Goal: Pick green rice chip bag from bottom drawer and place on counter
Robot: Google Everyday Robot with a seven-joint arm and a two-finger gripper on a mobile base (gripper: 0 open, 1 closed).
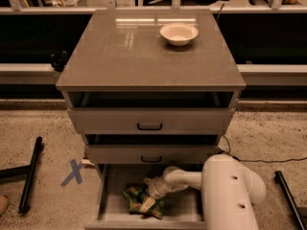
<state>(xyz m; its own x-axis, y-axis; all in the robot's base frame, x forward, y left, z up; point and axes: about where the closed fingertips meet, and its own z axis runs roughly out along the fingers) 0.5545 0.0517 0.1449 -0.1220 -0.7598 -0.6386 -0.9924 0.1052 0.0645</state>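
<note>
A: What stands on the counter (129,56)?
B: A white bowl (178,33), upright, near the far right corner and inside both edges.
A: And below the front edge?
B: An upper drawer front (105,121) and a middle drawer front (115,154), both grey, each with a black handle at its centre.
A: On the speckled floor (43,123)?
B: Left of the front left corner, a blue tape cross (74,172) and a black bar (31,174). Right of the front right corner, a black cable (261,160) and a second black bar (289,198). A small black object (58,60) sits just beside the left edge.
A: The gripper (152,196)?
B: Below the front edge, in the bottom drawer (112,198).
</note>
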